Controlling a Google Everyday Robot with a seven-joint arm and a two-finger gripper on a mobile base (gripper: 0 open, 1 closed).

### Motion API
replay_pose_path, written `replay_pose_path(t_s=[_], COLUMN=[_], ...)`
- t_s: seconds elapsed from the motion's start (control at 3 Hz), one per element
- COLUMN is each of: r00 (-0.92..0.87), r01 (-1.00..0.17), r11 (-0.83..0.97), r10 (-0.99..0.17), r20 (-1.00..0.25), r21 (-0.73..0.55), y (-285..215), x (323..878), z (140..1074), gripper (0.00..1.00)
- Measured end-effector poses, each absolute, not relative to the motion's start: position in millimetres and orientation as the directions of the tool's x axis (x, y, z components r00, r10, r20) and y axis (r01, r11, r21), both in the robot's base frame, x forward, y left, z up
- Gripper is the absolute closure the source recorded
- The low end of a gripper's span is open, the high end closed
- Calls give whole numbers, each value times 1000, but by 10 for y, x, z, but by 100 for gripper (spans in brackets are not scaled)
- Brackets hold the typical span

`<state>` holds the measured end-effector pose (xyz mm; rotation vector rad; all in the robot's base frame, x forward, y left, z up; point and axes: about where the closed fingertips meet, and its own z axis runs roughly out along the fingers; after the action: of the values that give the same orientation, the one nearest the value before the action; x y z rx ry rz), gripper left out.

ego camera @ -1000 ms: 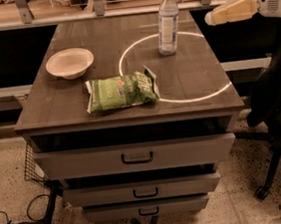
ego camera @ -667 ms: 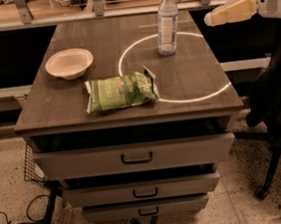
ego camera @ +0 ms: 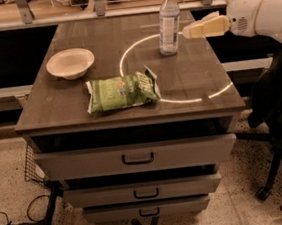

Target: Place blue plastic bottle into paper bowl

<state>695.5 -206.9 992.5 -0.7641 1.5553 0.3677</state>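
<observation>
Grey-brown drawers fill the lower frame. On the cabinet top above them, a green snack bag lies at centre. Further back, the paper bowl sits at upper left, well apart from the blue plastic bottle, which stands upright at upper centre. The gripper hangs just right of the bottle; whether it is open or closed, I cannot tell.

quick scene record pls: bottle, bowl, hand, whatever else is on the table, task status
bottle: blue plastic bottle, upright, back right of table
bowl: paper bowl, back left, upright, empty
hand: hand just right of the bottle at mid-height; contact unclear
other: green snack bag lying flat, front centre
status: bottle not yet in bowl
</observation>
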Motion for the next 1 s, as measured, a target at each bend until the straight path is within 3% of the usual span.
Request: replay_pose_path(t_s=[1.0], r00=[-4], r01=[-653], r11=[753], r10=[-117], r20=[-993], r21=[-86], y=[-1847], x=[7608], z=[9423], gripper=[0])
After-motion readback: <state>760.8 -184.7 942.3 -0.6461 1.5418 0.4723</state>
